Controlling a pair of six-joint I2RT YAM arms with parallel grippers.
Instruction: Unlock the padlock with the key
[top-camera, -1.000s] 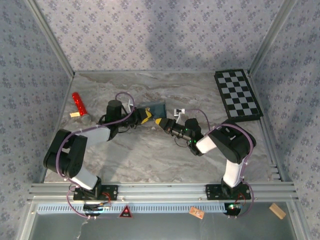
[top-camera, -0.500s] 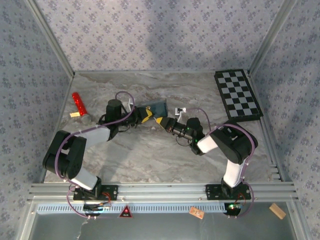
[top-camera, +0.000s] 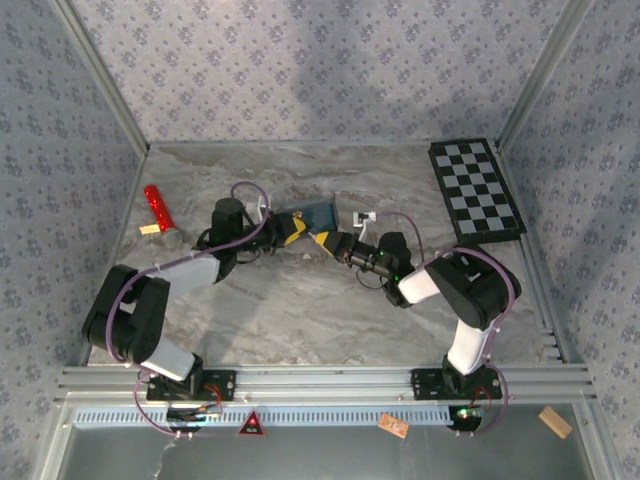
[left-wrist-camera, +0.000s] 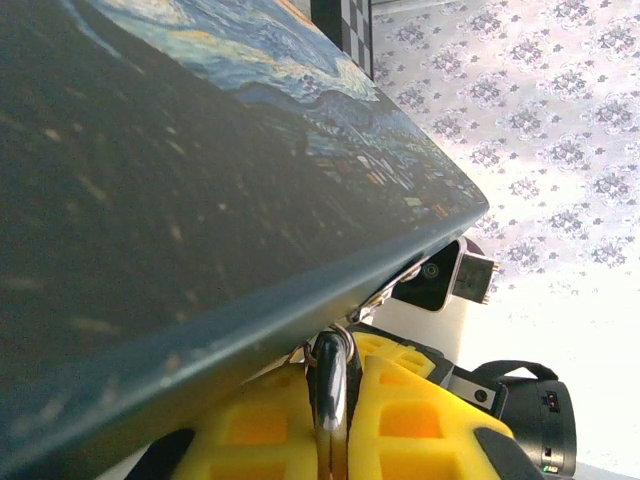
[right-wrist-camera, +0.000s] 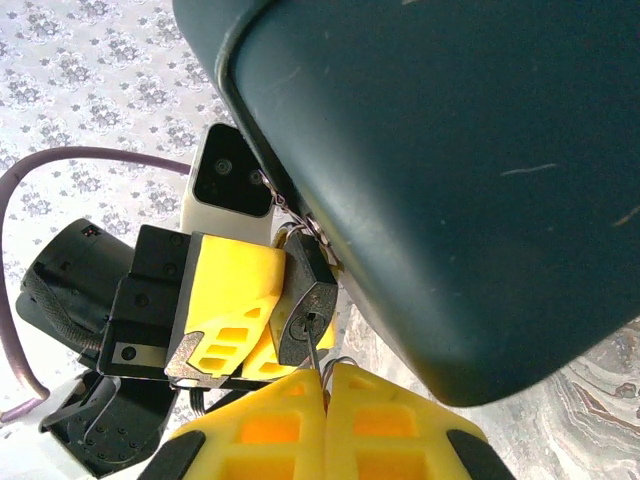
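Beside one dark box (right-wrist-camera: 450, 150): left claw (left-wrist-camera: 332, 390) tight on one padlock (right-wrist-camera: 305, 305), right claw (right-wrist-camera: 322, 385) tight on, apparently, one key (right-wrist-camera: 315, 350).

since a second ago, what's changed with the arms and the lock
The right arm shifted slightly right at the wrist; the left arm sank at the elbow toward the near edge. Nothing grabbed or released: left hand stays shut on the padlock, right hand on the key in it. Torch and checkerboard unmoved.
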